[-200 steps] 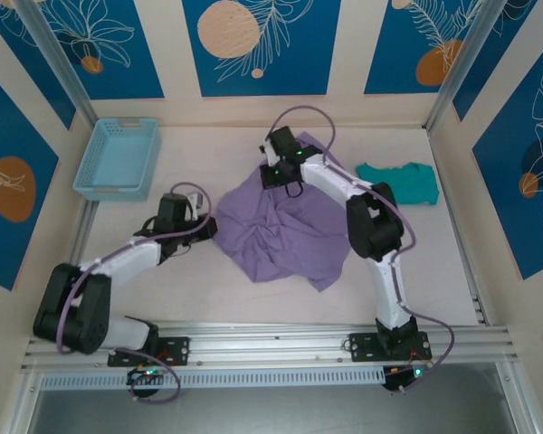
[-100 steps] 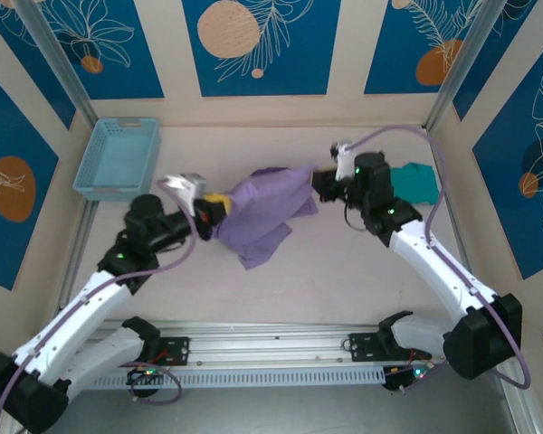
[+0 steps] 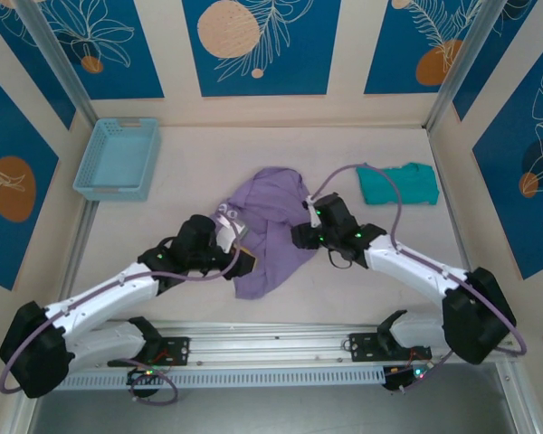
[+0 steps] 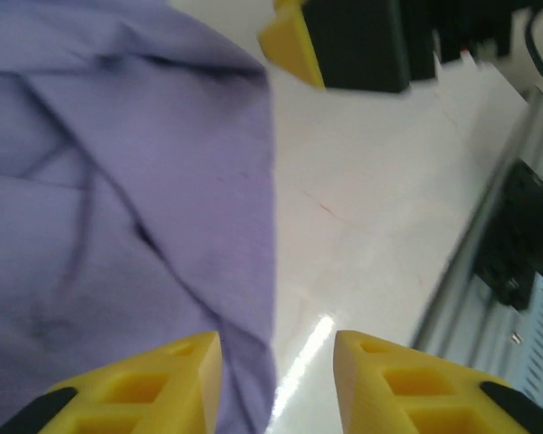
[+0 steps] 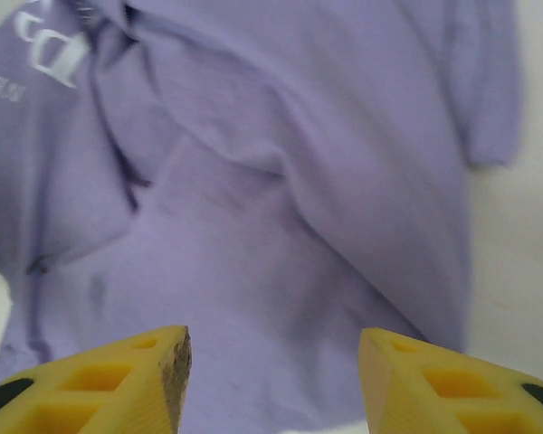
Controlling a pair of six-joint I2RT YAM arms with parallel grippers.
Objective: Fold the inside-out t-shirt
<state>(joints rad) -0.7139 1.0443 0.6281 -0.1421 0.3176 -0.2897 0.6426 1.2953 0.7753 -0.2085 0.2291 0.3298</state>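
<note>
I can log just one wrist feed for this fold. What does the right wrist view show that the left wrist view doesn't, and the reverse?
Right wrist view: white lettering on the t-shirt, and a sleeve.
Left wrist view: the rail at the table edge, and a yellow finger ahead, probably the right gripper's.
Both: the t-shirt lying on the table, and open, empty jaws: the left gripper in its view, the right gripper in its own.
</note>
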